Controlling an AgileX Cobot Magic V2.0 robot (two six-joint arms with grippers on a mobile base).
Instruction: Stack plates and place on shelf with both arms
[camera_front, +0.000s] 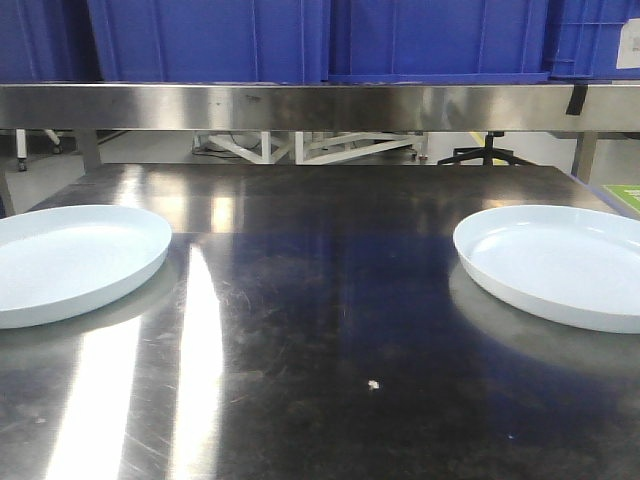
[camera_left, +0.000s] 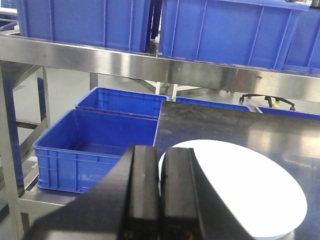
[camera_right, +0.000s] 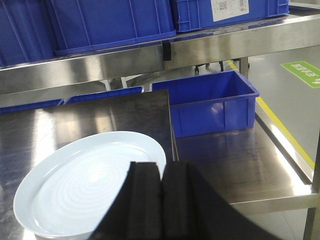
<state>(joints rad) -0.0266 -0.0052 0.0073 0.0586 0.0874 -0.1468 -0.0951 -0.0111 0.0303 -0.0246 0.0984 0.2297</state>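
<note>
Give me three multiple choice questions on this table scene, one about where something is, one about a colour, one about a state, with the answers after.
1. Where on the table do the two plates lie?
A. Stacked in the middle
B. Apart, one at each side
C. Touching rim to rim

2. What colour are the crates on the shelf above?
A. Blue
B. Red
C. Grey

3. How does the left gripper stand?
A. Wide open
B. Clamped on a plate's rim
C. Shut, holding nothing

Answers: 1 B, bare steel lies between them. 2 A, every crate in view is blue. 3 C, the left wrist view shows its fingers closed together with nothing between them.
</note>
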